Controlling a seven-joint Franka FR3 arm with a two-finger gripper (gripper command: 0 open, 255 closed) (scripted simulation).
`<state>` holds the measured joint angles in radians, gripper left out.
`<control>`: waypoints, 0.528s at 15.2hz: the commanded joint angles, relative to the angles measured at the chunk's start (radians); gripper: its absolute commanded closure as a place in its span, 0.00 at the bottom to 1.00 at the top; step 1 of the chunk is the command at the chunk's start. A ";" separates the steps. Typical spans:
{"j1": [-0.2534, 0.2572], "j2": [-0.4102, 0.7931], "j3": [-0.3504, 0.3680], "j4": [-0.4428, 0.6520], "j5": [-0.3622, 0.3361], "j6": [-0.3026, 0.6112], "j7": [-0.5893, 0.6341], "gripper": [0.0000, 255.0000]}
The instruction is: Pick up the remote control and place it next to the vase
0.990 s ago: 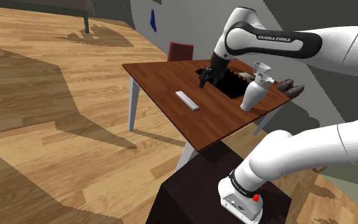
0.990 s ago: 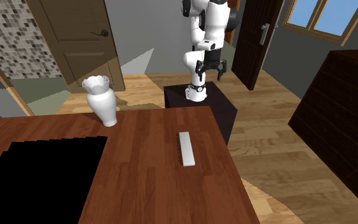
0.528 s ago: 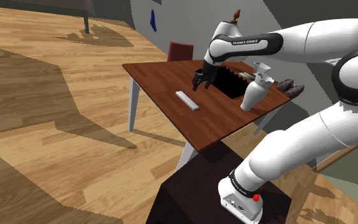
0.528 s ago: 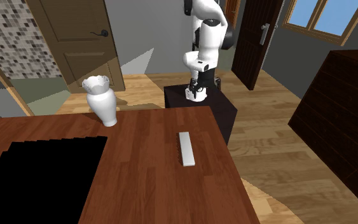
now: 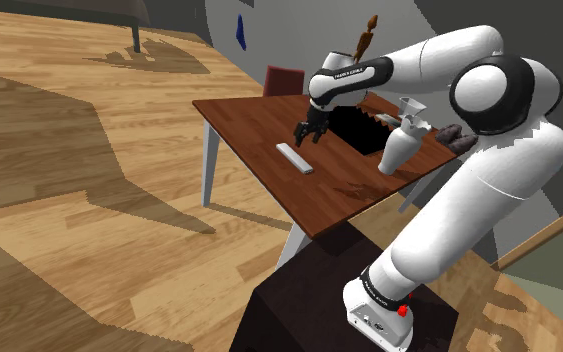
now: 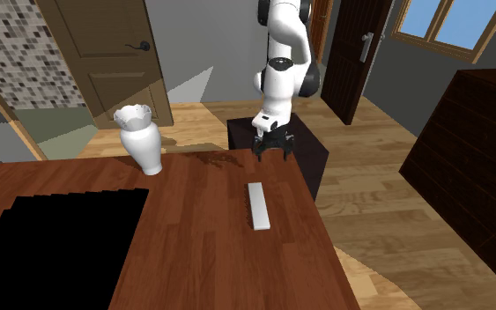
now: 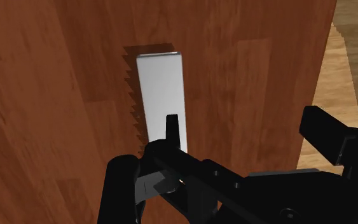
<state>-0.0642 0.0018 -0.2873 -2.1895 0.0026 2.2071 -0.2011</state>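
The remote control (image 5: 295, 158) is a flat white slab lying on the reddish-brown wooden table (image 5: 259, 125). In the second exterior view the remote control (image 6: 258, 205) lies near the table's (image 6: 202, 264) right edge. My black gripper (image 5: 306, 133) hovers open well above the table, close to one end of the remote. From across the table the gripper (image 6: 271, 151) hangs over the edge nearest the stand. In the wrist view the gripper (image 7: 246, 137) holds nothing; the remote (image 7: 161, 89) lies just ahead, off to one fingertip's side. The white vase (image 5: 405, 135) (image 6: 142, 139) stands upright, well apart from the remote.
A black area (image 6: 52, 247) (image 5: 354, 128) covers part of the tabletop beside the vase. The dark stand (image 6: 277, 141) sits past the table edge. A red chair (image 5: 284, 80) stands behind the table, a dark cabinet (image 6: 475, 150) across the wooden floor.
The arm has swung down and toward the remote, carrying the gripper lower and nearer the remote, but still well above it. The fingers stayed open; remote and vase have not moved.
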 commanded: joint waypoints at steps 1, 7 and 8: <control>-0.009 0.082 -0.008 0.045 0.027 0.029 -0.036 0.00; -0.057 0.325 -0.006 0.224 0.106 0.063 -0.129 0.00; -0.068 0.366 -0.003 0.259 0.117 0.065 -0.141 0.00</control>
<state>-0.1247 0.3296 -0.2928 -1.9695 0.1101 2.2774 -0.3331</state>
